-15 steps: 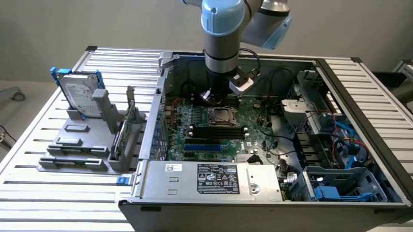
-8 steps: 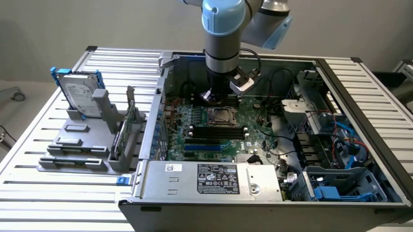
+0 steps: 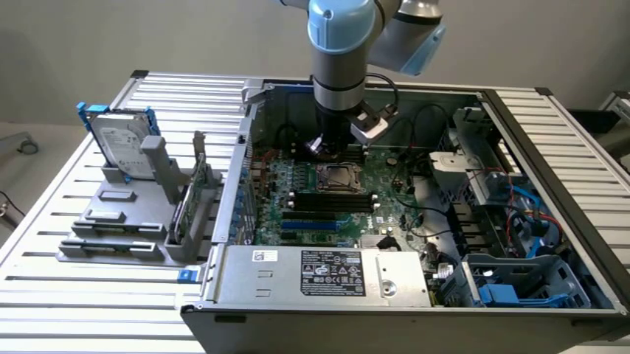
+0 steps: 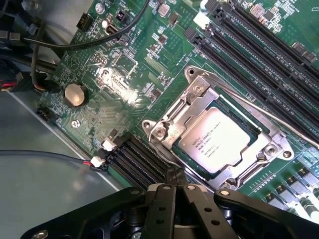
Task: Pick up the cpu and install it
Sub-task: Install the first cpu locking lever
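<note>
One cpu [image 4: 219,144] lies flat in the one socket frame [image 4: 197,97] on the motherboard [image 4: 114,74], inside the open computer case [image 3: 532,133]. The single gripper [image 4: 175,175] hangs just beside the socket, fingers closed together on nothing. One hard drive [image 3: 123,140] stands at the exterior view's left, well apart

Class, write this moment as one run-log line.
gripper: shut, nothing held, beside socket | cpu: seated in socket | motherboard: inside open case
</note>
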